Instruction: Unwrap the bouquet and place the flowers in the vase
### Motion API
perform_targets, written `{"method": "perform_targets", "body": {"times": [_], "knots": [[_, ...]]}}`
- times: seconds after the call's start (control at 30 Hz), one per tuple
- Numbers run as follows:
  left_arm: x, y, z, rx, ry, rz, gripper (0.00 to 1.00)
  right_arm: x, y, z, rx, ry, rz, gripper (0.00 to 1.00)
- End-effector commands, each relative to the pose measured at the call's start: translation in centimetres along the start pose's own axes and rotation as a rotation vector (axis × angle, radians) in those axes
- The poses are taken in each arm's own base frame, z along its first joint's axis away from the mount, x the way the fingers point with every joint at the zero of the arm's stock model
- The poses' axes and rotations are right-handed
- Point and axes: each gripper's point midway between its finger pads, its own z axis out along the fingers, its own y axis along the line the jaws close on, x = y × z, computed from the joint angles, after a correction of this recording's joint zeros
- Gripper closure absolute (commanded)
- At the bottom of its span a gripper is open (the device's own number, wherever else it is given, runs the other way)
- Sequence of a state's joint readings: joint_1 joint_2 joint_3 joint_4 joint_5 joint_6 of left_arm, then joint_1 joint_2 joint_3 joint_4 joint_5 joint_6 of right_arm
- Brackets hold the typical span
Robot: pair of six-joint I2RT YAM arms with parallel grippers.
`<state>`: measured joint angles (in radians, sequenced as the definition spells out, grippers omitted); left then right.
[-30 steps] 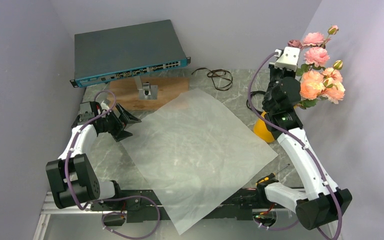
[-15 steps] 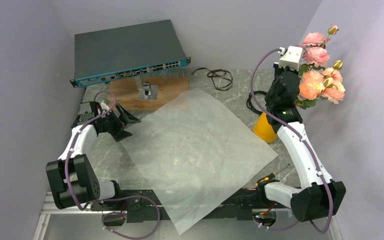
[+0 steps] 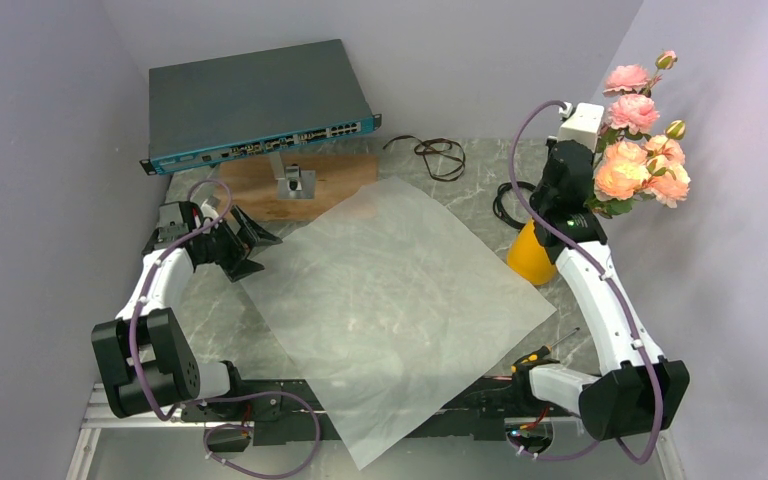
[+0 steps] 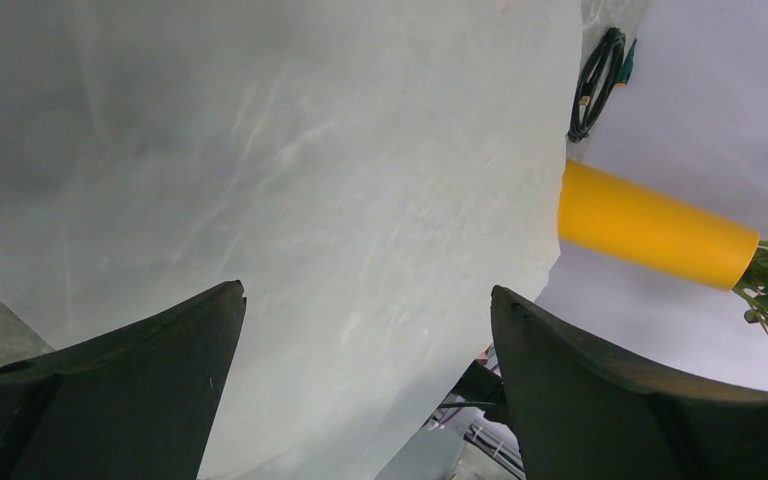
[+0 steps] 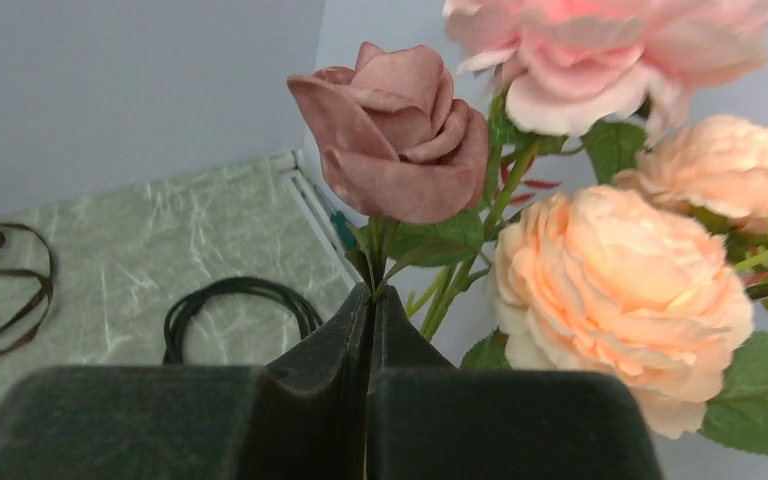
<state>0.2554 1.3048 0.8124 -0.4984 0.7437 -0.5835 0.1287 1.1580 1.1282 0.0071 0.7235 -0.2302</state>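
We've lowered the mauve rose (image 5: pixel 400 150), clenched in our right end effector (image 5: pixel 372 295), beside the flowers (image 3: pixel 645 165) above the vase (image 3: pixel 526 260) on the counter (image 3: pixel 220 320); seating it looks next. Our left end effector (image 4: pixel 365 292) waits released.

In the top view the right arm (image 3: pixel 590 285) covers much of the vase (image 3: pixel 526 260) near the right edge of the bench (image 3: pixel 480 170), and all the stems of the flowers (image 3: pixel 640 165); the right claw (image 5: pixel 371 300) shows on its own camera, fingers pressed together, where the stem of the mauve rose (image 5: pixel 400 130) vanishes between them; there the pink rose (image 5: pixel 600 50) is blurred and cut by the top edge.
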Motion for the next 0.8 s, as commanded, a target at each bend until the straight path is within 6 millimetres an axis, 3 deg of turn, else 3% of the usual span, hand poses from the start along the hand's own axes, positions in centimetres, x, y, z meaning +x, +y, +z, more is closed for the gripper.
{"method": "perform_targets", "body": {"times": [0.0, 0.07, 0.13, 0.27, 0.33, 0.47, 0.77], "knots": [[-1.4, -1.3, -0.3, 0.022, -0.03, 0.065, 0.01, 0.4, -0.9, -0.5, 0.04, 0.061, 0.054, 0.99], [-1.5, -1.4, -0.3, 0.025, -0.03, 0.064, 0.01, 0.8, -1.2, -0.8, 0.043, 0.08, 0.057, 0.92], [-1.5, -1.4, -0.2, 0.027, -0.026, 0.064, 0.01, 1.0, -1.4, -1.2, 0.042, 0.09, 0.066, 0.79], [-1.4, -1.4, -0.2, 0.027, -0.023, 0.067, 0.01, 0.8, -1.8, -2.0, 0.026, 0.099, 0.094, 0.73], [-1.4, -1.3, -0.2, 0.026, -0.022, 0.066, 0.01, 0.7, -1.9, -2.4, 0.016, 0.107, 0.106, 0.66], [-1.4, -1.5, -0.3, 0.03, -0.023, 0.073, 0.01, 0.5, -2.0, -3.4, -0.019, 0.124, 0.133, 0.45], [-0.8, -1.7, -0.6, 0.033, -0.02, 0.089, 0.0, 0.2, -0.1, -6.1, -0.226, 0.123, 0.182, 0.17]]}}
